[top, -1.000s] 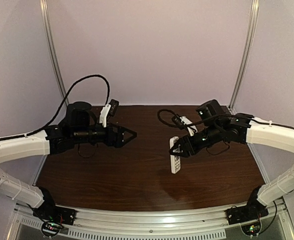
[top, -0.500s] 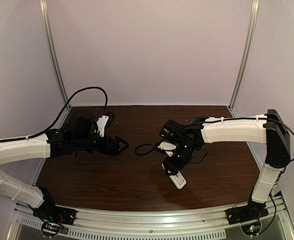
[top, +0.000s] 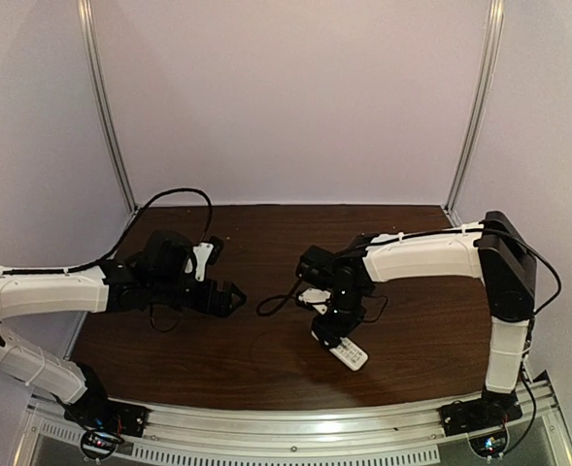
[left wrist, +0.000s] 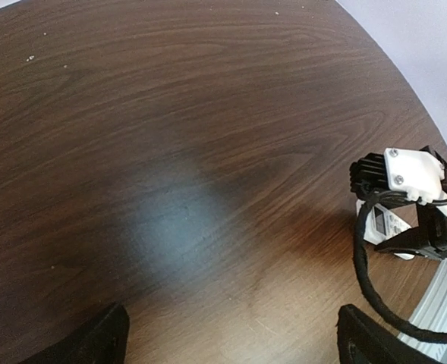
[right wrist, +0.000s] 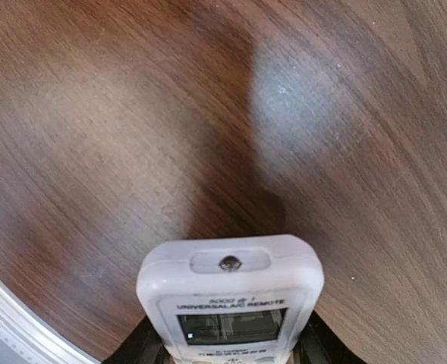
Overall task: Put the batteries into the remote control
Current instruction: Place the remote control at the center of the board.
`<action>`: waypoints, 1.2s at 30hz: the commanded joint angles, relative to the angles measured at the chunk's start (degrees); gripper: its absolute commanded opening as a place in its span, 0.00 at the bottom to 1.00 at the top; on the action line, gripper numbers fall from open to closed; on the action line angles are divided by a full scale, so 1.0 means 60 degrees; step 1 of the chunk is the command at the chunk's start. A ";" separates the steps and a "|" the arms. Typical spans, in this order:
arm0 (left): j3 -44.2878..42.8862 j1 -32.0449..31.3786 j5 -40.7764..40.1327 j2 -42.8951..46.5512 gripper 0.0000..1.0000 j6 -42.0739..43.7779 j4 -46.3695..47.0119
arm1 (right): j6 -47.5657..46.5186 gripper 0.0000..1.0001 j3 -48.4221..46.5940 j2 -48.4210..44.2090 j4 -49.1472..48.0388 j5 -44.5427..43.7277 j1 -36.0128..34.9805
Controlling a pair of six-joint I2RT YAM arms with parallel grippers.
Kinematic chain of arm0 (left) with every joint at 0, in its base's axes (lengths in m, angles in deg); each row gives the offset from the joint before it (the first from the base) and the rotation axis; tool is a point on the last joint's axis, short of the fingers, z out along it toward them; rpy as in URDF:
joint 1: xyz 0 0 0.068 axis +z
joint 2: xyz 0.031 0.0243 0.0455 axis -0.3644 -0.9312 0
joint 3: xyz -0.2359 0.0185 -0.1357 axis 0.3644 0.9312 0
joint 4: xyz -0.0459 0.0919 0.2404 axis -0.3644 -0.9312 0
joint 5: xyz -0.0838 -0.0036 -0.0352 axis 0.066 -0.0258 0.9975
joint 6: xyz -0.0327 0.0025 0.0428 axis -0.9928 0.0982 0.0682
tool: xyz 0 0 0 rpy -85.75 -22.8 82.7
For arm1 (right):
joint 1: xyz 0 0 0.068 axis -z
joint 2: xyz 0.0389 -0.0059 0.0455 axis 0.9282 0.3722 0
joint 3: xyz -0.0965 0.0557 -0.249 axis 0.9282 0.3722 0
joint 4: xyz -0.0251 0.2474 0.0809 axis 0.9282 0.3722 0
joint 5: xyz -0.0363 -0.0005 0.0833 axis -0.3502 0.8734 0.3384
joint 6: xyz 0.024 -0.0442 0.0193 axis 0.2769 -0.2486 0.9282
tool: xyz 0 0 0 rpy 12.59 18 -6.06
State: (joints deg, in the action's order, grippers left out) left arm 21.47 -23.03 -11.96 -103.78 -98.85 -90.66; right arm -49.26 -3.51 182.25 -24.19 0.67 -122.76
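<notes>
The white remote control (right wrist: 231,297) is held in my right gripper (right wrist: 229,343), display side up, its top end pointing toward the wrist camera, low over the dark wood table. In the top view the remote control (top: 345,351) pokes out toward the near edge below the right gripper (top: 330,330). It also shows at the right edge of the left wrist view (left wrist: 381,224). My left gripper (top: 229,299) is open and empty above bare table at centre left; its fingertips (left wrist: 102,341) sit far apart. No batteries are in view.
The brown wood table (top: 266,349) has a metal rail (top: 295,427) along its near edge. A black cable (top: 276,303) hangs from the right wrist toward the middle. The right arm's white link (top: 421,254) crosses above the table's right half.
My right gripper has moved down with the remote, lowering it toward the table. My left gripper has moved down, still open.
</notes>
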 commanded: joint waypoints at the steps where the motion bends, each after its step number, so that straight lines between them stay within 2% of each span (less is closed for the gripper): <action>1: 0.0183 0.0070 -0.0156 -0.0257 0.97 -0.0128 0.0557 | -0.0040 0.37 -0.0146 0.0509 0.0076 -0.0528 -0.0104; 5: 0.0191 0.0069 -0.0253 -0.0324 0.98 -0.0099 0.0562 | -0.0032 0.40 -0.0239 0.0713 0.0049 -0.0539 -0.0125; 8: 0.0149 0.0088 -0.0260 -0.0402 0.97 -0.0060 0.0533 | -0.0041 0.47 -0.0277 0.0801 -0.0008 -0.0348 -0.0129; 13: -0.0117 0.0145 -0.0036 -0.0583 0.98 0.0114 0.0289 | -0.0035 0.69 -0.0330 0.0624 -0.0213 0.0113 -0.0127; 16: -0.0408 0.0255 0.0059 -0.0563 0.97 0.0223 0.0049 | -0.0006 0.78 -0.0406 0.0336 -0.0481 0.0424 -0.0120; 23: -0.1875 0.0735 0.0405 -0.0586 0.97 0.0894 -0.0955 | 0.0222 0.99 -0.0132 -0.1414 -0.1908 0.1342 0.0554; 29: -0.3982 0.1909 0.0496 -0.1230 0.97 0.2212 -0.3005 | 0.0939 1.00 0.1182 -0.3717 -0.4156 0.1776 0.1863; 33: -0.4689 0.3010 0.1272 -0.1413 0.97 0.2096 -0.3283 | 0.1393 1.00 0.2346 -0.5207 -0.5432 0.2088 0.2963; 36: -0.4610 0.3415 0.1155 -0.1412 0.98 0.1905 -0.3179 | 0.1451 1.00 0.3177 -0.6141 -0.5916 0.2077 0.3759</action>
State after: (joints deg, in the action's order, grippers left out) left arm -5.68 -5.22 -6.91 -111.47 -88.01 -106.83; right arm -42.93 9.65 150.21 -52.77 11.75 -104.62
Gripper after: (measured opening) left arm 0.974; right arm 0.993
